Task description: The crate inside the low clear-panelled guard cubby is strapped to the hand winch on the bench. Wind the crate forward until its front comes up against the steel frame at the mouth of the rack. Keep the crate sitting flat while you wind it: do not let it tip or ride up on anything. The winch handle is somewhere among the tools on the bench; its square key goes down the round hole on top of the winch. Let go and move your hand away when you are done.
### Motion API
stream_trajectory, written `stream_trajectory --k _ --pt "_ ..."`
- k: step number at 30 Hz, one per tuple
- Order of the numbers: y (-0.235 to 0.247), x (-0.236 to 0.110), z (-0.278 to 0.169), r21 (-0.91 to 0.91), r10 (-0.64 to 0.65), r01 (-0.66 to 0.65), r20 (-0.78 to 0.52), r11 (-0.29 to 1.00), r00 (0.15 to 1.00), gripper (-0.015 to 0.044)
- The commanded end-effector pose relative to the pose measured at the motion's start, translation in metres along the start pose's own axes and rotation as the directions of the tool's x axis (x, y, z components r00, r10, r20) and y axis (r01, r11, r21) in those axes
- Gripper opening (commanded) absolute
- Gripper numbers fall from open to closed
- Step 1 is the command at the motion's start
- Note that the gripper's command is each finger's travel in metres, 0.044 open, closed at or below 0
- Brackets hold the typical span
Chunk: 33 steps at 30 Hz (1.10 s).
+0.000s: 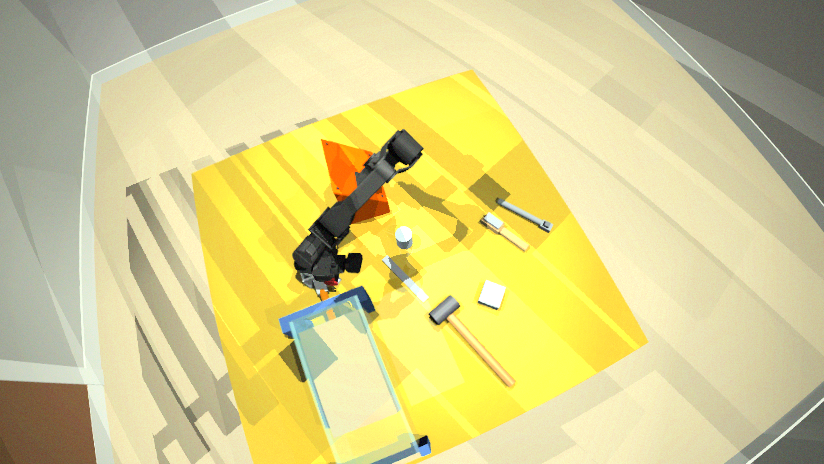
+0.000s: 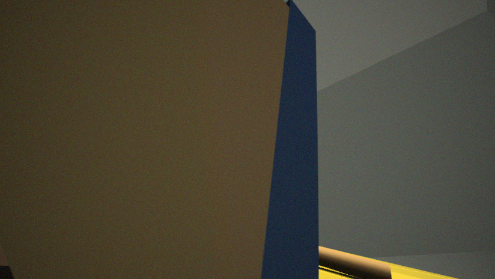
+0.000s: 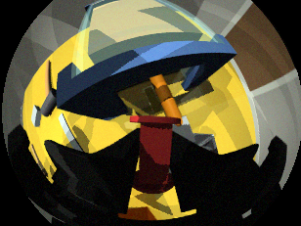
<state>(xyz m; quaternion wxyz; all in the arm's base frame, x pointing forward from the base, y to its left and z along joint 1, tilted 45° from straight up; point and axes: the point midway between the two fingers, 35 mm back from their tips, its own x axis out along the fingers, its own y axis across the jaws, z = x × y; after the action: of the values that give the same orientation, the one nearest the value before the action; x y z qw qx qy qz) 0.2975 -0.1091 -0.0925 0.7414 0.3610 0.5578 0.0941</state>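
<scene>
My gripper point(image 1: 331, 282) point(image 3: 156, 146) is shut on the red grip of the winch handle point(image 3: 155, 179), just outside the cubby mouth. The grey winch point(image 1: 308, 280) point(image 3: 202, 140) is mostly hidden under the wrist and fingers; the key and hole do not show. An orange strap point(image 1: 324, 295) point(image 3: 169, 106) runs from the winch under the blue frame point(image 1: 314, 311) point(image 3: 161, 54) at the mouth. The tan crate point(image 1: 354, 374) point(image 3: 132, 19) shows through the clear top panel and looks flat. I cannot tell whether its front touches the frame.
A mallet point(image 1: 481, 351), a flat metal strip point(image 1: 405, 279), a white block point(image 1: 491, 294), a white cylinder point(image 1: 403, 236), a brush point(image 1: 507, 231) and a grey wrench-like tool point(image 1: 523, 214) lie on the yellow mat. An orange bracket point(image 1: 341, 172) stands beneath the arm. A blue post point(image 2: 294, 156) fills part of the exterior view.
</scene>
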Motion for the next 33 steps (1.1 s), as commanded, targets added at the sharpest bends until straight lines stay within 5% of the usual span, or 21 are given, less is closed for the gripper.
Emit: stream_trajectory --k 1,33 --pt "0.005 -0.003 -0.013 0.019 0.009 -0.009 -0.019 1.0 1.0 0.0" --pt "0.012 -0.018 -0.045 0.02 0.009 -0.008 -0.02 1.0 1.0 0.0"
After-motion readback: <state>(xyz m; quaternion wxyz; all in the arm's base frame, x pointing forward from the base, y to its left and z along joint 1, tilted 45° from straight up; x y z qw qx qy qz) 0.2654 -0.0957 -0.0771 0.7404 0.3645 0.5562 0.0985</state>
